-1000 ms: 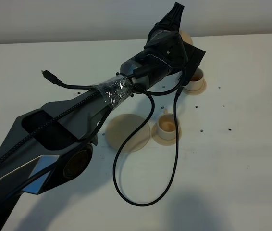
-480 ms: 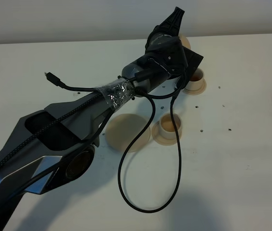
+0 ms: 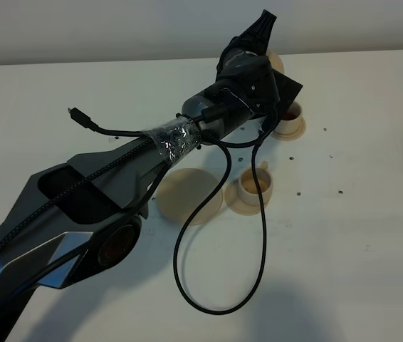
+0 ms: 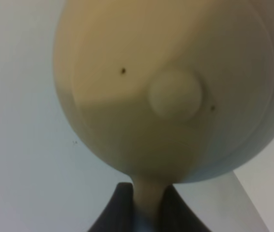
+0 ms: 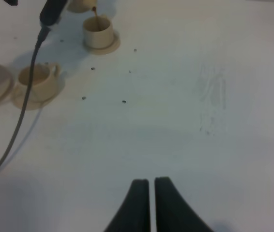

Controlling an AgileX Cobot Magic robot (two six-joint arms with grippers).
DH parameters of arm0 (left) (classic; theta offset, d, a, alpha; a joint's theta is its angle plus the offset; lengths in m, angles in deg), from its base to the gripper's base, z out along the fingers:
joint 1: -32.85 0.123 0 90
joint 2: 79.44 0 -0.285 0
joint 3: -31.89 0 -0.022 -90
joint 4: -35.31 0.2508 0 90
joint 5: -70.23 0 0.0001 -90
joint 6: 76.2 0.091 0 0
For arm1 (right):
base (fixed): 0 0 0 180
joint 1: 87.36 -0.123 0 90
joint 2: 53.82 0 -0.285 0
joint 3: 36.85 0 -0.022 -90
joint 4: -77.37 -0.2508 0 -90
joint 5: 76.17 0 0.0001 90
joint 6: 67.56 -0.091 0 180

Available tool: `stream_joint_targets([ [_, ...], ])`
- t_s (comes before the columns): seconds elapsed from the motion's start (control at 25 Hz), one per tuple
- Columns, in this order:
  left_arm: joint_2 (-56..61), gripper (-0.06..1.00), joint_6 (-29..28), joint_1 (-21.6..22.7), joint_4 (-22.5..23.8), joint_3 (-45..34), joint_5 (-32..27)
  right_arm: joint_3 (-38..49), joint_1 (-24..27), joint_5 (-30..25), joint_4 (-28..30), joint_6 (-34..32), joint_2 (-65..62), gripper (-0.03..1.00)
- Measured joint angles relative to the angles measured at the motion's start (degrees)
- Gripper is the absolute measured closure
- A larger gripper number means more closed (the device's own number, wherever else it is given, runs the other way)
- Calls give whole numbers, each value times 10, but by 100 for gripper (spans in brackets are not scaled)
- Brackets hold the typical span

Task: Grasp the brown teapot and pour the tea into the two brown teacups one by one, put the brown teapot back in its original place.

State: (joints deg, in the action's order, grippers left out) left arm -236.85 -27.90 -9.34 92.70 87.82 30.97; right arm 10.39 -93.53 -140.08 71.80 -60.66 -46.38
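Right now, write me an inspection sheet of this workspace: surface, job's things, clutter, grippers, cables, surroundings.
Surface: white table, small dark specks.
Job's things: brown teapot held above far teacup, tea streaming in; near teacup on its saucer; large saucer bare.
Clutter: nothing seen.
Grippers: left gripper shut on the teapot's handle; right gripper shut, holding nothing, over bare table.
Cables: black cable hangs looped from the left arm past the near teacup; loose plug sticks out.
Surroundings: plain wall behind the table.

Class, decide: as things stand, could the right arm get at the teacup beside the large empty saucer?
Probably yes: only bare table lies between the right gripper and that teacup, though a dangling black cable hangs right by it and might snag.
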Motion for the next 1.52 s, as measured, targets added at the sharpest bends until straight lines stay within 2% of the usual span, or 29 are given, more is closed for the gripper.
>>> stream_joint_targets([
  [1.52,0,86,-28,-5,24,0,2,0,0,0,0,0,0,94],
])
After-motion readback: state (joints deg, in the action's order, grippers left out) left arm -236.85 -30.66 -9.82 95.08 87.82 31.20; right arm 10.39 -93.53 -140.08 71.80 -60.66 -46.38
